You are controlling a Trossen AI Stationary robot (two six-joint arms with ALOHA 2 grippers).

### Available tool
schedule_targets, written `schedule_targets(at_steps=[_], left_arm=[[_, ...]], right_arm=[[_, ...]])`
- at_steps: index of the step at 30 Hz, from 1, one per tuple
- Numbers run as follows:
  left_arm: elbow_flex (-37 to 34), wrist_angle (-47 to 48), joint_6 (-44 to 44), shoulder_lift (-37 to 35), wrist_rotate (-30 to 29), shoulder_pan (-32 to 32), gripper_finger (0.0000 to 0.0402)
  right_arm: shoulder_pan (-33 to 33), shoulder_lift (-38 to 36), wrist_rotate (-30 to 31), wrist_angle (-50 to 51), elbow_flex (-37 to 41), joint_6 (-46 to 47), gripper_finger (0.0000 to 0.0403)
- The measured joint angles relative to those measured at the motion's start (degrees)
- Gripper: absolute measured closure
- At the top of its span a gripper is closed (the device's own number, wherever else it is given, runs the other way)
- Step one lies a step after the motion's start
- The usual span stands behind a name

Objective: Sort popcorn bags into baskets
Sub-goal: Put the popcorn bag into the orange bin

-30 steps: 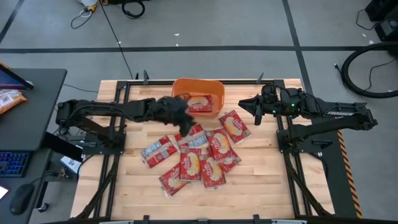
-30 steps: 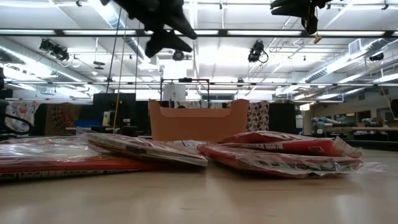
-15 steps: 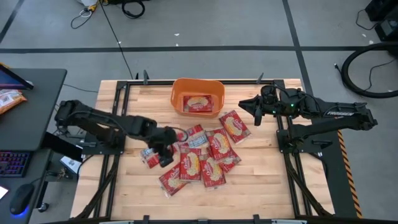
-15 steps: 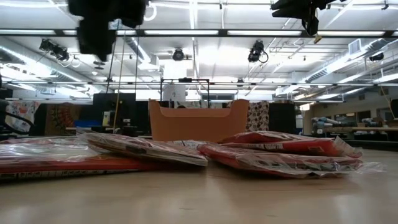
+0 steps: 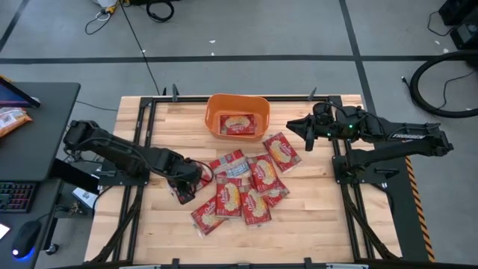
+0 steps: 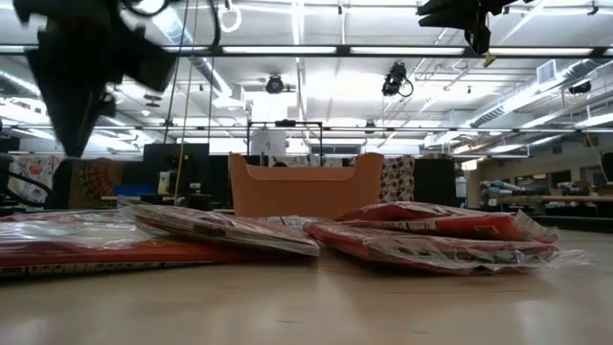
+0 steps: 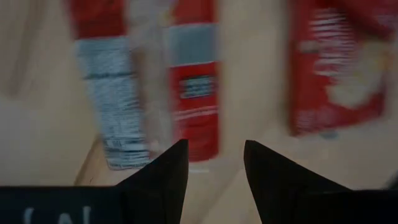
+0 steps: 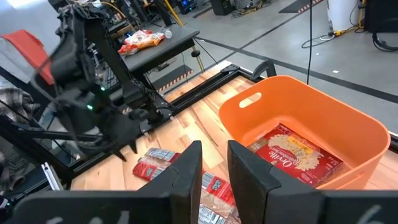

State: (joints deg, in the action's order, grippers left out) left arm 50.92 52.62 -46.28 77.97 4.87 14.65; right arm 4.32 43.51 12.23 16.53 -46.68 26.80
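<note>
**One bag binned, left arm lining up the next**

High view: the orange basket at top centre holds one packet; the other popcorn bags are fanned mid-frame. The left gripper is over the leftmost bag, so I'd call this the reach step.

Left wrist view: fingers parted, holding nothing; that bag's long axis runs top to bottom. Next: drop and pinch.

Right wrist view: the right gripper waits, slightly open, empty.
</note>
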Motion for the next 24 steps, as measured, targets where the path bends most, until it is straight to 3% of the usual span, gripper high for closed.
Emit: schedule_targets(at_steps=[7, 14, 24], left_arm=[[-3.97, -4.83, -2.82, -0.01, -9.73, -1.58, 0.0242], [-4.16, -10.27, -0.68, 3.35, -14.22, -0.92, 0.0242], [-4.07, -11.72, 2.03, 12.69, -10.63, 1.07, 0.0242]], right_arm=[[0.00, 0.00, 0.24, -0.97, 0.00, 0.47, 0.0321], [0.00, 0.02, 0.24, -1.60, 0.00, 0.67, 0.0321], [0.00, 0.02, 0.20, -1.94, 0.00, 0.69, 0.0321]])
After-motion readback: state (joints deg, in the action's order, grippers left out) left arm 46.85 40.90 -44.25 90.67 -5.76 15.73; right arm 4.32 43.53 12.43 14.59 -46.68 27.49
